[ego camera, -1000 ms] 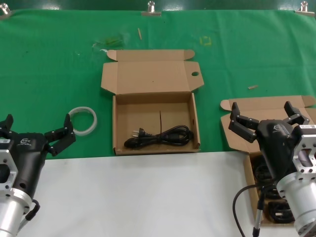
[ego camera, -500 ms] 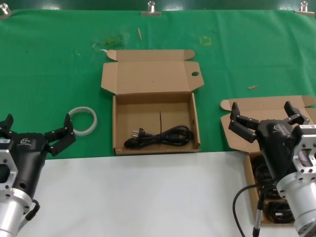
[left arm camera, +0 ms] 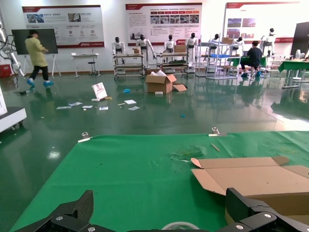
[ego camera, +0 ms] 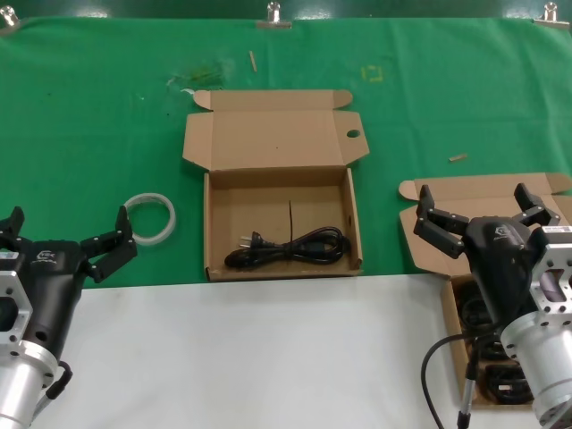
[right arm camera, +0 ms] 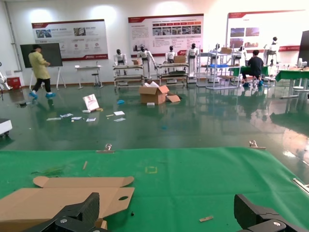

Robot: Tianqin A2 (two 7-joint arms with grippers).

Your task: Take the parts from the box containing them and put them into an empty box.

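Observation:
The box with a round hole (ego camera: 353, 135) in its lid flap stands open at the centre (ego camera: 207, 223). One coiled black power cord (ego camera: 286, 248) lies along its near wall. The plain-lidded box (ego camera: 487, 192) stands open at the right, with several black cords (ego camera: 474, 317) inside, mostly hidden by my right arm. My right gripper (ego camera: 474, 201) is open and empty above that box's lid. My left gripper (ego camera: 67, 228) is open and empty at the left, beside the white ring. The holed lid also shows in the right wrist view (right arm camera: 63, 198) and the left wrist view (left arm camera: 251, 176).
A white plastic ring (ego camera: 149, 217) lies on the green cloth left of the centre box; it also shows in the left wrist view (left arm camera: 179, 225). A small wood chip (ego camera: 458, 157) lies at the right. White table surface (ego camera: 268, 357) runs along the front.

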